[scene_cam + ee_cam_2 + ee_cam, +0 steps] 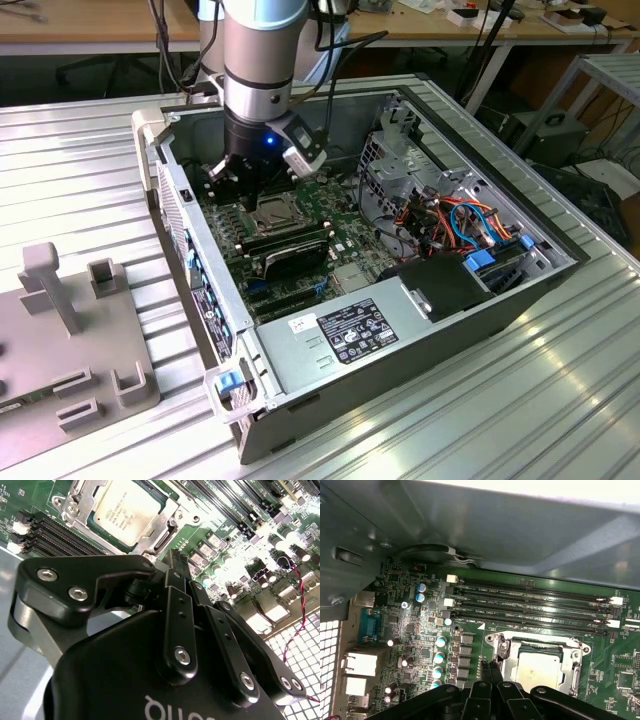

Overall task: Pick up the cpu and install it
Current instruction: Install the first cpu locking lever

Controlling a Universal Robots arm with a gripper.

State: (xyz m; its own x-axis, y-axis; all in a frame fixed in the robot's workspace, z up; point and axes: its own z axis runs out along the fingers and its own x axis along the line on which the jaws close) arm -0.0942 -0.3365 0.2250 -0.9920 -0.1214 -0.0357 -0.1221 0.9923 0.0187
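- Open computer case [400, 340] lying on its side, interior facing up; green motherboard [300, 225] across its floor.
- CPU [129, 511] seated flat in the motherboard's socket [572, 655], metal frame around it; also seen in the first wrist view [540, 666] and the exterior view [272, 208].
- Four long memory slots [530, 605] beside the socket, running parallel to it.
- Power supply [345, 335] with a white label in the near end of the case; bundle of orange, red and blue cables [465, 225] toward the exterior view's right.
- Gripper [490, 667] down inside the case, just beside the socket's edge; fingers [175, 572] pressed together, nothing between them.
- Ribbed aluminium table [560, 400] under the case; grey fixture plate [70, 340] with upright blocks at the exterior view's left.
- Wooden benches [90, 30] and dangling cables in the room behind.
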